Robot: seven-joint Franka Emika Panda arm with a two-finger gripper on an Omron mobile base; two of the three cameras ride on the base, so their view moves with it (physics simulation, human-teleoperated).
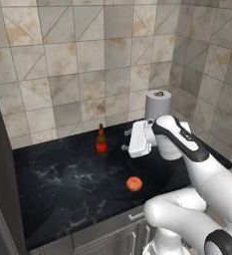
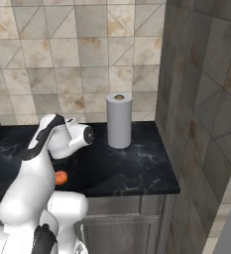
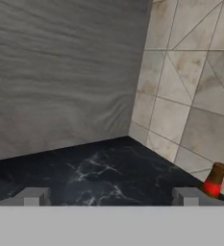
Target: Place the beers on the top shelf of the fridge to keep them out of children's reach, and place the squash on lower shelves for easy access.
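bottle, dark brown with red label (image 1: 101,141), stands upright on the black counter (image 1: 62,184) near the tiled wall; squash (image 1: 134,184) lies well apart toward the front edge. my gripper (image 1: 126,141) hovers just beside the bottle, jaws spread wide, empty. i judge this the approach; next i must line up on the bottle.

Both base views look forward and down at the black counter (image 1: 67,184) from behind the arm; the hand view skims low and close over the same counter.
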